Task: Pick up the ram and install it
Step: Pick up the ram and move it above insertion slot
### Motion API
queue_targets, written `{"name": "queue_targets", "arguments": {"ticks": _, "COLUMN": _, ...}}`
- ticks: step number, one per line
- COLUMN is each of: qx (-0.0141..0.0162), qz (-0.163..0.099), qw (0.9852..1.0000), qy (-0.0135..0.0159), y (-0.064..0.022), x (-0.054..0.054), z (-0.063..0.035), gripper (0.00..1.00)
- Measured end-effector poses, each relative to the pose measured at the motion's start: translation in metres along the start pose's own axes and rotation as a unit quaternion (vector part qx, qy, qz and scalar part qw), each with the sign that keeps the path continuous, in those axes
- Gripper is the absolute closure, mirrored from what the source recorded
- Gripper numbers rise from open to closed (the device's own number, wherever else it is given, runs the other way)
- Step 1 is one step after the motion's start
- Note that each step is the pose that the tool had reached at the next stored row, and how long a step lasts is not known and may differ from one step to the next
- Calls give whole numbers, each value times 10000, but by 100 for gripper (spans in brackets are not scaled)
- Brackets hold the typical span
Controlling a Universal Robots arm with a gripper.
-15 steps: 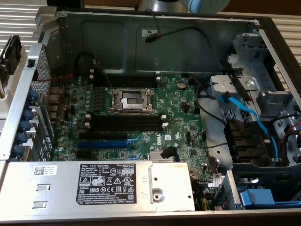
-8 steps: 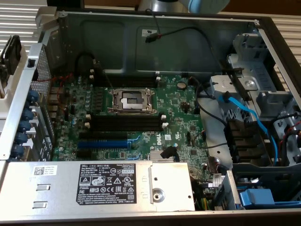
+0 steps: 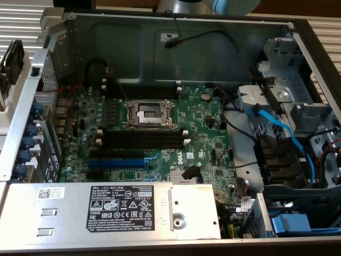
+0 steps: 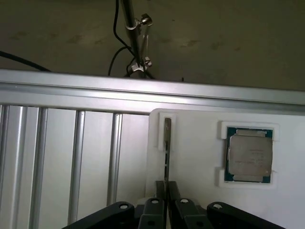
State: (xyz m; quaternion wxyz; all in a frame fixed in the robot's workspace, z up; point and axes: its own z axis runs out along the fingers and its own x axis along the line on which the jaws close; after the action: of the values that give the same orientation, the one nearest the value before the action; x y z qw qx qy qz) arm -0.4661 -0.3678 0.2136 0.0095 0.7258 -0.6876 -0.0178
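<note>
The ram [image 4: 167, 138] shows edge-on as a thin stick standing in a narrow slot of a white holder tray [image 4: 200, 191]. My gripper [image 4: 167, 193] is over its near end, and the two black fingers [image 4: 155, 206] are pressed close together with the stick's edge between them. In the exterior view the open computer case holds the green motherboard [image 3: 202, 120]. The board's long black memory slots [image 3: 141, 140] with white end clips lie empty below the CPU socket [image 3: 149, 113].
A CPU chip [image 4: 249, 155] sits in a recess of the white tray beside the ram. Ribbed aluminium rails [image 4: 71, 157] run alongside the tray. In the case are a blue expansion slot [image 3: 117, 161], a labelled metal cover [image 3: 112, 208], blue cables [image 3: 277, 130] and drive bays [image 3: 298, 106].
</note>
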Motion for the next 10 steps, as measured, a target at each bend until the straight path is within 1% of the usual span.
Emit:
{"name": "queue_targets", "arguments": {"ticks": 2, "qx": -1, "qz": -1, "qw": 10000, "qy": 5, "y": 0, "x": -11, "z": -28, "gripper": 87}}
{"name": "queue_targets", "arguments": {"ticks": 10, "qx": -2, "qz": 0, "qw": 10000, "qy": 13, "y": 3, "x": -21, "z": -108, "gripper": 87}}
